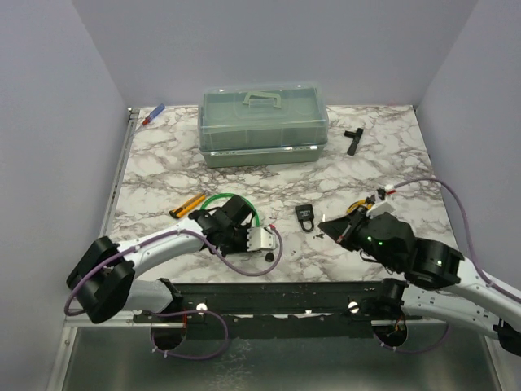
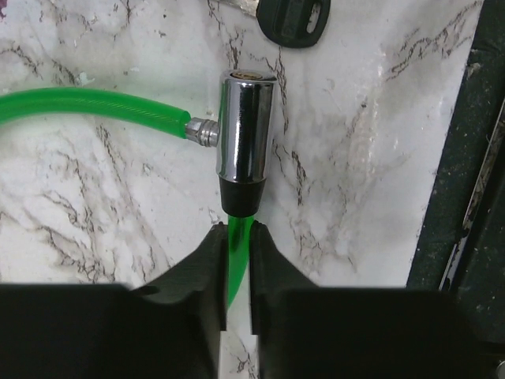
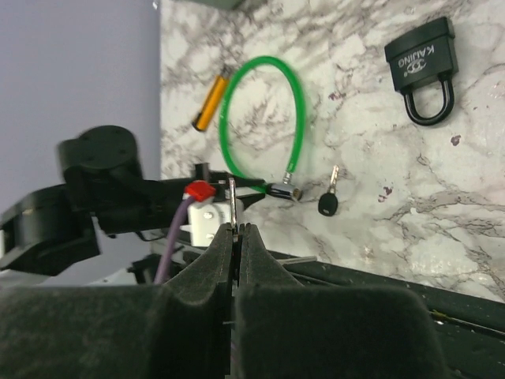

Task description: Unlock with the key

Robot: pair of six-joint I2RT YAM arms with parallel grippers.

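Observation:
My right gripper (image 1: 326, 226) (image 3: 237, 229) is shut on a thin silver key blade (image 3: 234, 201) that sticks out past its tips; the key's head is hidden between the pads. It hovers to the right of the green cable lock (image 1: 236, 196) (image 3: 264, 118). My left gripper (image 1: 254, 241) (image 2: 238, 233) is opening around the green cable (image 2: 237, 237) just below the lock's chrome cylinder (image 2: 245, 130) (image 3: 284, 191). A second small key with a black head (image 3: 327, 205) (image 2: 293, 20) (image 1: 269, 257) lies on the table beyond the cylinder. The black padlock (image 1: 305, 215) (image 3: 422, 67) lies between the arms.
A clear green lidded box (image 1: 263, 122) stands at the back centre. A black T-shaped tool (image 1: 352, 138) lies at the back right, an orange utility knife left of the cable, and a blue-red pen (image 1: 153, 115) at the back left. A black rail (image 1: 269, 297) runs along the near edge.

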